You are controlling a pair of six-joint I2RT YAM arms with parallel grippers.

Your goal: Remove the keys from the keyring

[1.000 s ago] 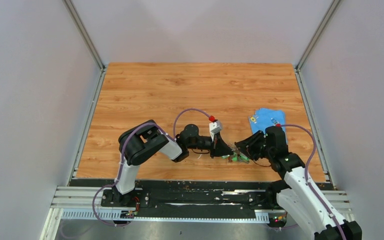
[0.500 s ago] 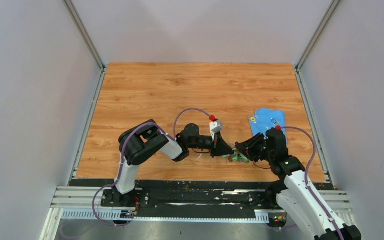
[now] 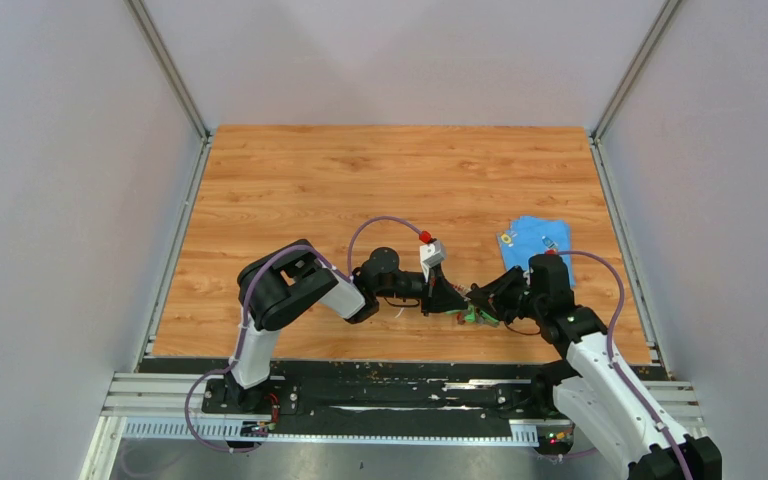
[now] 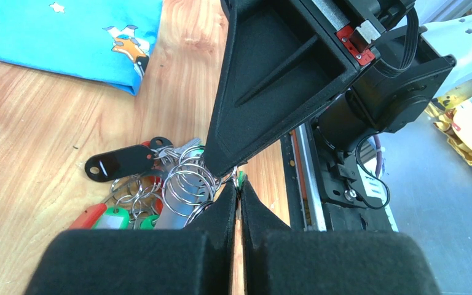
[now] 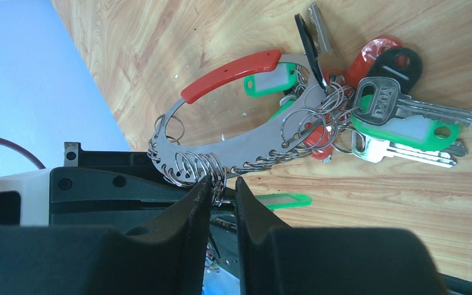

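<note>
Edging left, the right gripper [image 5: 219, 185] neared the left gripper [image 4: 238, 189], closing on a loop on the keyring [image 5: 239, 146]. Left jaws were nearly together, hold unclear. No keys [image 5: 378, 101] were off yet.

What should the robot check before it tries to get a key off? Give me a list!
1. Right gripper shut on the keyring: not yet, it is still closing on one of its small rings.
2. Left gripper holding something: cannot tell, only a bit of green shows at its tips.
3. Keys off the keyring: not ok, they lie bunched at its rings.
4. Blue cloth away from the keys: ok.
5. Room between the two grippers: not ok, their tips nearly meet.
</note>
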